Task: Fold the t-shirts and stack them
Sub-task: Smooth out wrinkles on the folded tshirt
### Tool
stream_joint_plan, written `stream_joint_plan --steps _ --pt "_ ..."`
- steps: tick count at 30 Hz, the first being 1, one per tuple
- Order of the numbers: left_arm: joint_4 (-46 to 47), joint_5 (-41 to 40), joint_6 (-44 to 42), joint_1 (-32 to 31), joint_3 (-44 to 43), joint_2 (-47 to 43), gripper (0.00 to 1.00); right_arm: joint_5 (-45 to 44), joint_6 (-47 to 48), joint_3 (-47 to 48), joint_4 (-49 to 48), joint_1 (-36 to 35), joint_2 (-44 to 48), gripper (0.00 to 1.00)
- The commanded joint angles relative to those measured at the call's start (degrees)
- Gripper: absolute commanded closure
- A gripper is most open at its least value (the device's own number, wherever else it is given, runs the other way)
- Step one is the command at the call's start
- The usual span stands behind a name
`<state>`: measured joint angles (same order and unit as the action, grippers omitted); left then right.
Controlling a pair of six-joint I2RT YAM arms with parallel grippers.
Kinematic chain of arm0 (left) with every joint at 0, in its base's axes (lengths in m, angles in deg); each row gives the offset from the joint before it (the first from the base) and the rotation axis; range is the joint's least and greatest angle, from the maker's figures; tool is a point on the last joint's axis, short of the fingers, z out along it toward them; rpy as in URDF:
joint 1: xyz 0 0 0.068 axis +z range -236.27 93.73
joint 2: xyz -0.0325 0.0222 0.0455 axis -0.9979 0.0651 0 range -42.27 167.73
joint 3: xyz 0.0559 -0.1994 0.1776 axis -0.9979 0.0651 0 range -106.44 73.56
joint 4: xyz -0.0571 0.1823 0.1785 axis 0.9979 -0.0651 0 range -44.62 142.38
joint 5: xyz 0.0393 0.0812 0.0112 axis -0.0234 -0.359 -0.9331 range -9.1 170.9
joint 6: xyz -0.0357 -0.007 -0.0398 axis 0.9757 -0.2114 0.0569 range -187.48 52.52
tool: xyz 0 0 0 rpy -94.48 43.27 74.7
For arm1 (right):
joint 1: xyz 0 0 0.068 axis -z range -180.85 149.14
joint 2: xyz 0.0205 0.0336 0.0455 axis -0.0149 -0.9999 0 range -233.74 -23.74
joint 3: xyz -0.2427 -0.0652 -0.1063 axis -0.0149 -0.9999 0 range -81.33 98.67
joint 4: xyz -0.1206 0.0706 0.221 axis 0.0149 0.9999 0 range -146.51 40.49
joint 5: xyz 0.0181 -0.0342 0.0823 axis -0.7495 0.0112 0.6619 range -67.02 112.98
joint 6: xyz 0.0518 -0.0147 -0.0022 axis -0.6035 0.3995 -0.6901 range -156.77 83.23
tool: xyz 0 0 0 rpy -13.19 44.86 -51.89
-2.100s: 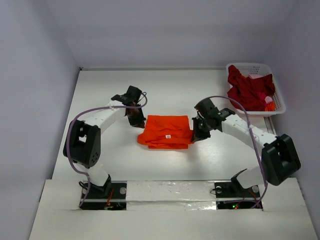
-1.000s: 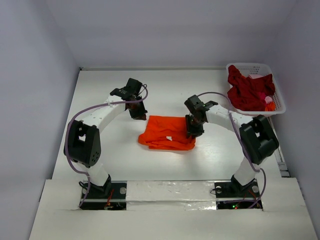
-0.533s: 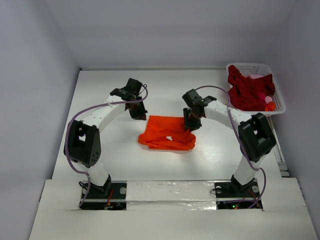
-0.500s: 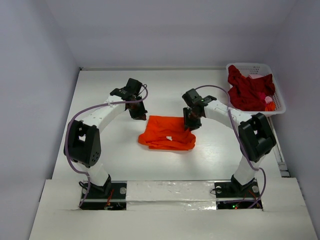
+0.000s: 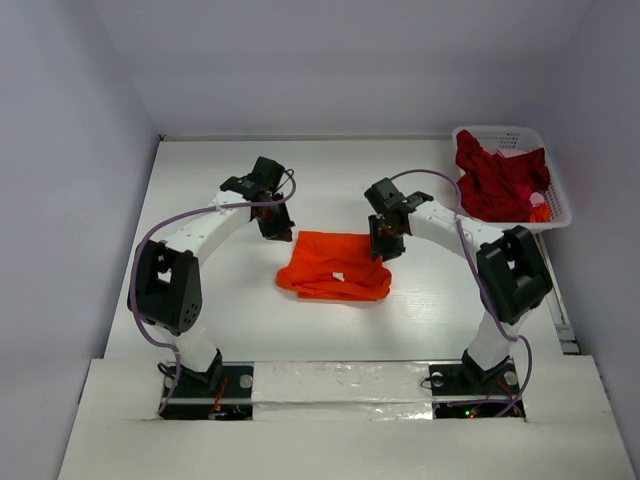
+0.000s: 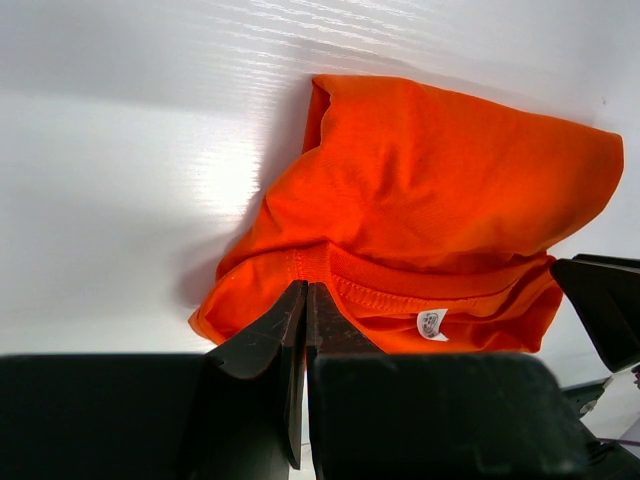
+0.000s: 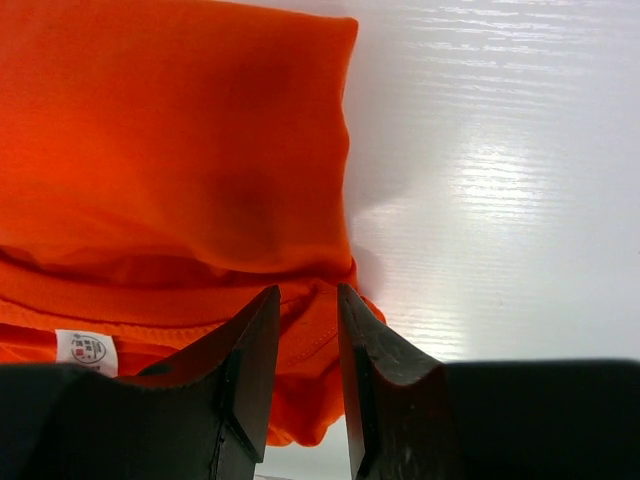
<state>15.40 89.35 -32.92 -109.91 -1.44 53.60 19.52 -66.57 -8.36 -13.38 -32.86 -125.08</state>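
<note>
The bright orange t-shirt (image 5: 335,265) lies folded in a loose rectangle mid-table, its white neck label facing up. It also shows in the left wrist view (image 6: 450,190) and the right wrist view (image 7: 170,150). The dark crimson t-shirt (image 5: 500,180) is bunched in the white basket. My left gripper (image 5: 274,228) is shut and empty, just off the orange shirt's far left corner (image 6: 305,285). My right gripper (image 5: 385,243) hovers over the shirt's far right corner with its jaws a narrow gap apart (image 7: 308,290). Cloth shows behind the gap, not pinched.
The white lattice basket (image 5: 560,215) stands at the far right corner of the table. Grey walls close in the left, back and right sides. A taped board edge (image 5: 340,380) runs along the front by the arm bases.
My right gripper swung in from the shirt's right side to its far right corner, then drew back slightly. The shirt's right edge rumpled. My left gripper moved back a little.
</note>
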Motion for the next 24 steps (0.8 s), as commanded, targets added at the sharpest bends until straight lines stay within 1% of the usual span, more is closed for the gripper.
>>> stream_joint_plan --steps 1,15,24 --pt "-0.82 -0.45 -0.03 0.00 -0.32 -1.92 1.00 -2.07 -0.43 -0.98 0.20 -0.51 1.94 0.65" --pt "0.06 -0.10 0.24 0.00 0.47 -1.92 1.00 -1.11 -0.34 -3.80 -0.16 -0.51 3.52 0.65" --pt "0.14 -0.01 0.15 0.00 0.65 -1.48 1.00 -1.02 0.01 -2.48 0.28 -2.18 3.17 0.66"
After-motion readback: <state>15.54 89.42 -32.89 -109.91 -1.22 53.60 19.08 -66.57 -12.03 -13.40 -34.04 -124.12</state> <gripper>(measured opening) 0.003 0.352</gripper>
